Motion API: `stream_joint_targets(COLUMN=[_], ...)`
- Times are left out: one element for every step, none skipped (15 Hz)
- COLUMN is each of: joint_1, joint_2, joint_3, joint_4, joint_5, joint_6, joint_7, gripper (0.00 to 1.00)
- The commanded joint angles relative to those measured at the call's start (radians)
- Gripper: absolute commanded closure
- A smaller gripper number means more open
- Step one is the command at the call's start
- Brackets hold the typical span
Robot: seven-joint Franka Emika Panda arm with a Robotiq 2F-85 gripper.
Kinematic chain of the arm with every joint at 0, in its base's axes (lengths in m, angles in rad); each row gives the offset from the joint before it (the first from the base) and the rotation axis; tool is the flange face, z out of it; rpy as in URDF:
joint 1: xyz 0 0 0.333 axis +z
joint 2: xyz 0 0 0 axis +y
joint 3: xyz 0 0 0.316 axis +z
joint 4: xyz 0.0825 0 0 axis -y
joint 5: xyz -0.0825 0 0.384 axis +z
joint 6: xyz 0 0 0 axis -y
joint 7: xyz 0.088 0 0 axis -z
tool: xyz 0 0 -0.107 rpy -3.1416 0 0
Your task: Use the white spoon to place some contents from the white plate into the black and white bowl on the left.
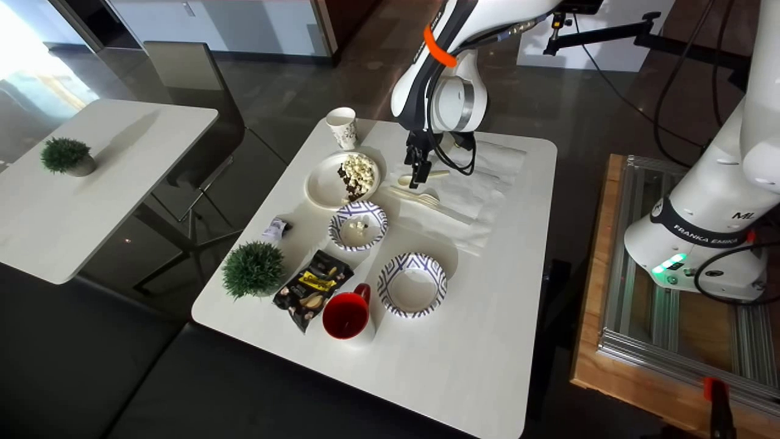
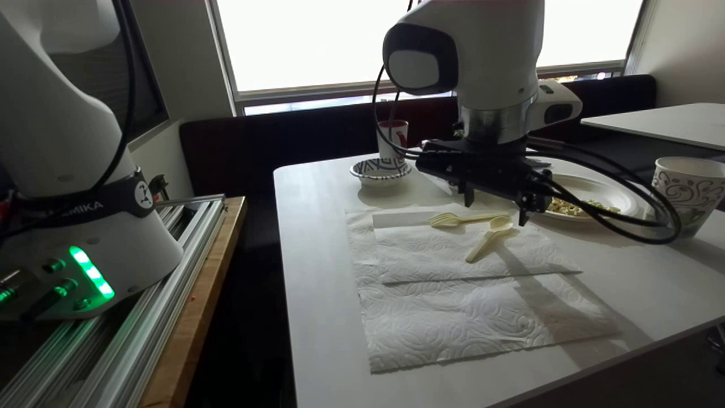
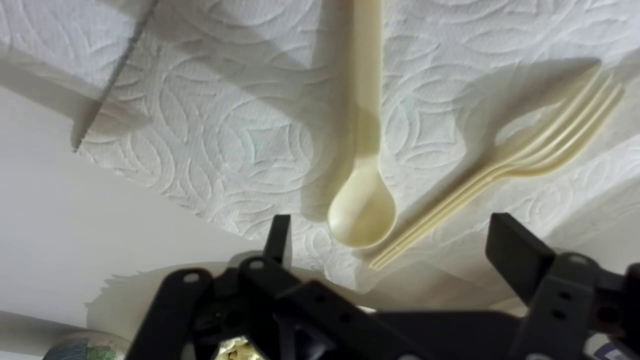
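Gripper (image 3: 391, 230), fingers spread wide, spans the wrist view's bottom. Upper middle, the pale spoon (image 3: 362, 215) lies on paper towel (image 3: 225, 125), fork (image 3: 525, 160) at right. In an exterior view, the white plate (image 1: 325, 183) with its contents (image 1: 358, 174) sits left of center, patterned bowl (image 1: 378, 218) just below.

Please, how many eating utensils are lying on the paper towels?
2. In the wrist view, the spoon lies at upper middle, and the fork mostly to its right. No others show in any view.
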Motion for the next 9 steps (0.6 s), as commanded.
stream_joint_targets(joint_1=[-0.044, -0.048, -0.053, -0.06, -0.066, -0.069, -0.071, -0.073, -0.073], joint_2=[0.042, 0.044, 0.047, 0.046, 0.044, 0.043, 0.04, 0.037, 0.031], joint_3=[0.035, 0.034, 0.036, 0.037, 0.04, 0.039, 0.036, 0.036, 0.033], joint_4=[0.034, 0.031, 0.031, 0.027, 0.024, 0.021, 0.018, 0.014, 0.007], joint_5=[0.037, 0.028, 0.027, 0.026, 0.026, 0.025, 0.021, 0.02, 0.016], joint_6=[0.024, 0.022, 0.022, 0.022, 0.019, 0.021, 0.018, 0.017, 0.014], joint_7=[-0.053, -0.055, -0.057, -0.062, -0.069, -0.072, -0.072, -0.073, -0.071], gripper=[0.08, 0.09, 0.17, 0.18, 0.21, 0.31, 0.3, 0.38, 0.43])
